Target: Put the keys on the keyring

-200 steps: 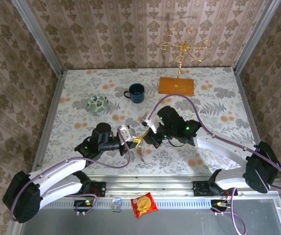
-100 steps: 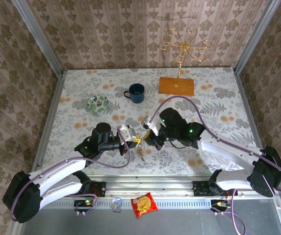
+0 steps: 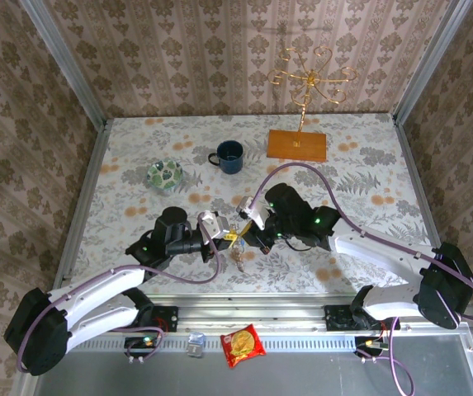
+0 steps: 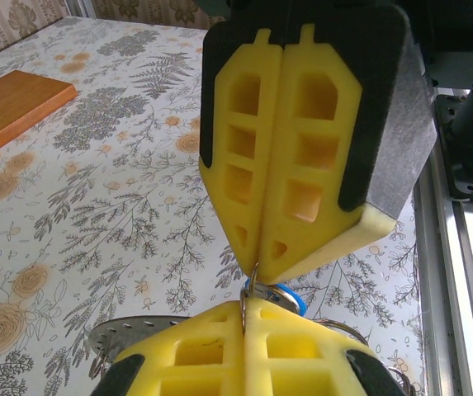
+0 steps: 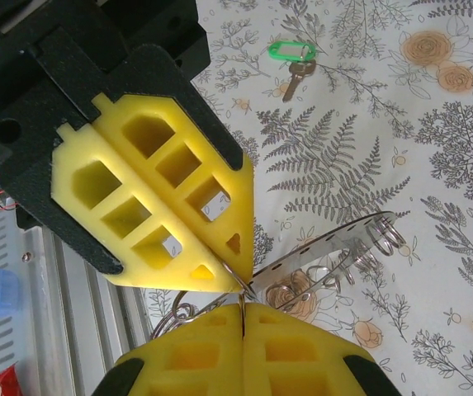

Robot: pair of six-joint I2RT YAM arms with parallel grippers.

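Grips the keyring [image 5: 335,247] at lower centre of the right wrist view with left hand [image 5: 232,274] and right hand [image 5: 243,312] both pinched closed, tip to tip, on its wire. Leaves the green key [image 5: 290,56] loose on the counter [image 5: 434,148] at top centre, beyond the left hand, blade slanting down-left. Shows the blue key [image 4: 284,294] at the pinch; probably favours the left hand for the green.

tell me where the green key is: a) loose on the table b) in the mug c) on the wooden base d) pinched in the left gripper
a: the right wrist view shows the green key lying flat on the table, apart from the keyring.
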